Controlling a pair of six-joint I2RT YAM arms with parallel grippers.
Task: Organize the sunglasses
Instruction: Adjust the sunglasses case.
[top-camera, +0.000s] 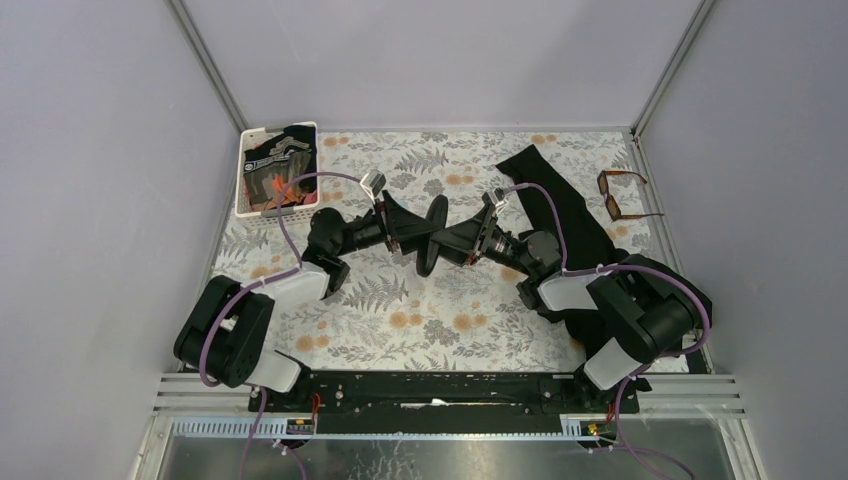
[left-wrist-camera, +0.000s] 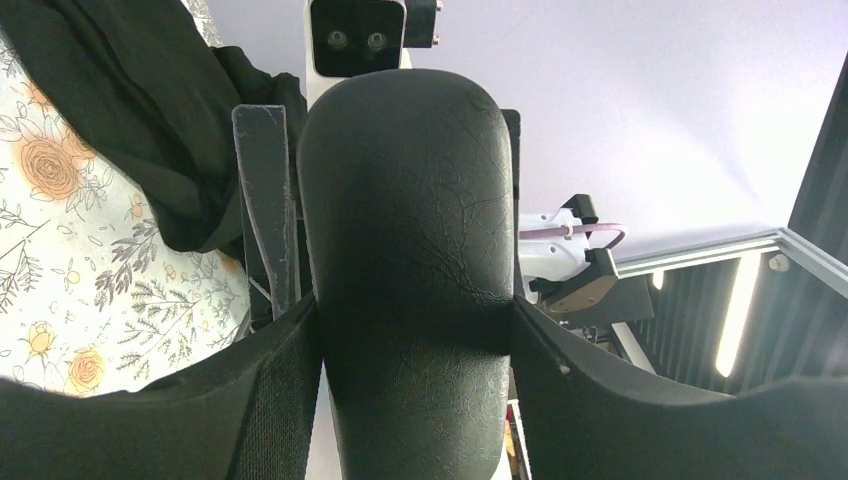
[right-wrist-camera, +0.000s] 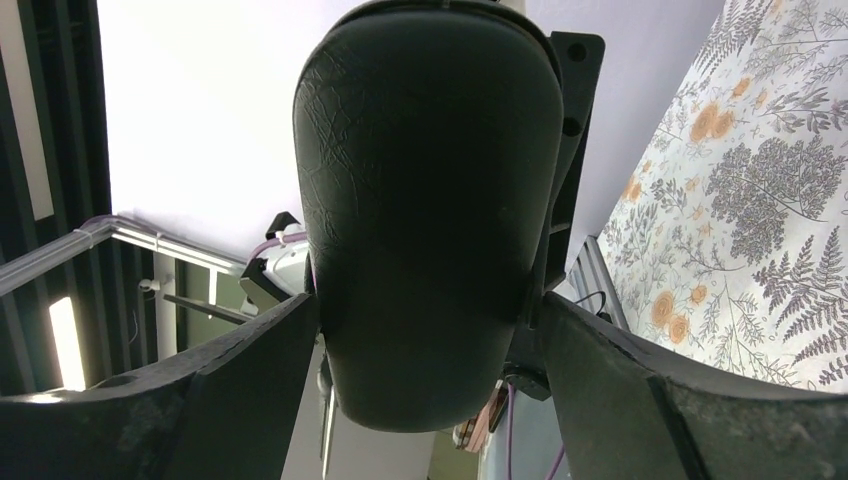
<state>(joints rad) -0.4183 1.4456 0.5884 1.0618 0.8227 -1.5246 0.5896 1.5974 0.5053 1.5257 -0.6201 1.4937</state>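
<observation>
The sunglasses (top-camera: 622, 195), amber-brown frame with dark lenses, lie open on the floral table at the far right, by the wall and away from both arms. The black glasses case (top-camera: 428, 236) is held above the middle of the table between both grippers. My left gripper (top-camera: 403, 230) is shut on one end and my right gripper (top-camera: 458, 240) is still closing on the other. In the left wrist view the case (left-wrist-camera: 410, 230) fills the gap between the fingers (left-wrist-camera: 270, 400). In the right wrist view the case (right-wrist-camera: 430, 200) sits the same way between the fingers (right-wrist-camera: 640, 390).
A white basket (top-camera: 249, 168) with dark and orange items stands at the back left. A long black cloth (top-camera: 562, 215) lies from the back middle toward the right arm's base; it also shows in the left wrist view (left-wrist-camera: 130, 110). Walls close in on three sides.
</observation>
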